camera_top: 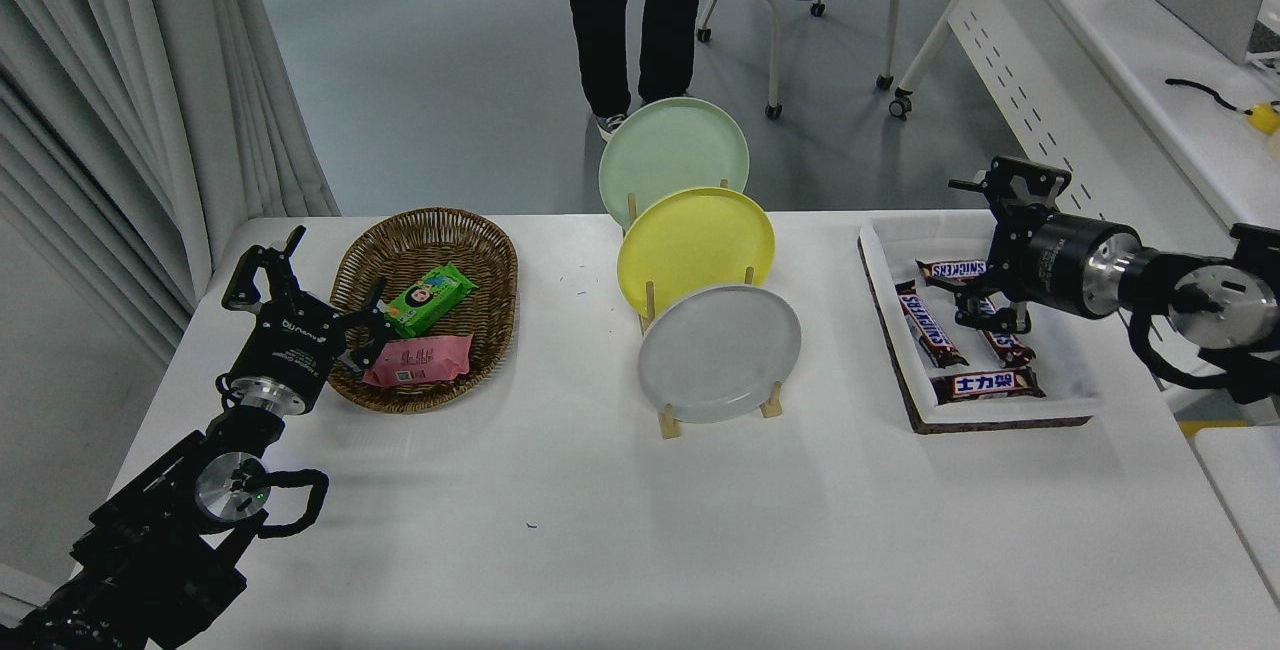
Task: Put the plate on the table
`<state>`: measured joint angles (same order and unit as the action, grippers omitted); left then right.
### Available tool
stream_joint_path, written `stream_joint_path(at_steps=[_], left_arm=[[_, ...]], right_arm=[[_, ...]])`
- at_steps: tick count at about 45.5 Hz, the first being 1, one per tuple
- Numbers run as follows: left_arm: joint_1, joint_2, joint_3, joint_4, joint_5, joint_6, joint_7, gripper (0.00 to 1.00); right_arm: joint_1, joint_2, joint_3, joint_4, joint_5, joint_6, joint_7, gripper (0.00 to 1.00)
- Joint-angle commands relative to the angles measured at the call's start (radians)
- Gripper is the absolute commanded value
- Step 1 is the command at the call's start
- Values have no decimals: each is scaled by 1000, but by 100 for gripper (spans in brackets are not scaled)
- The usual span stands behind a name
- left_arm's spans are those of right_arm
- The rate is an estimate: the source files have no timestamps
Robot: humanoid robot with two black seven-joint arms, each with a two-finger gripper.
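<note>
Snickers bars (925, 321) lie under the open right hand (985, 248).

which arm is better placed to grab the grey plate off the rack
Probably the right. The right gripper is raised, open and empty over the candy tray, pointing toward the grey plate. The left gripper sits parked by the basket.
</note>
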<state>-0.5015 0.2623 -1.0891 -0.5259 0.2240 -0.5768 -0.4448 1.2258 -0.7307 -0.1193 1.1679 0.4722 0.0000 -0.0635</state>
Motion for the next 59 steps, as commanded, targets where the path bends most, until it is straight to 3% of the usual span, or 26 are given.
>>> stream_joint_path(at_steps=[1,12,23,59], left_arm=[[0,2,0,0,0,0,0,100],[0,0,0,0,0,0,0,100],[0,0,0,0,0,0,0,100],[0,2,0,1,0,0,0,100]], right_arm=[[11,80,15,30,16,-109,-33,100],[-8,181,89,15,8,-206,-32,100],[-58,272,125,-33,9,-227,-32,100],[-126,353,285,-11,45,-281,-33,100]])
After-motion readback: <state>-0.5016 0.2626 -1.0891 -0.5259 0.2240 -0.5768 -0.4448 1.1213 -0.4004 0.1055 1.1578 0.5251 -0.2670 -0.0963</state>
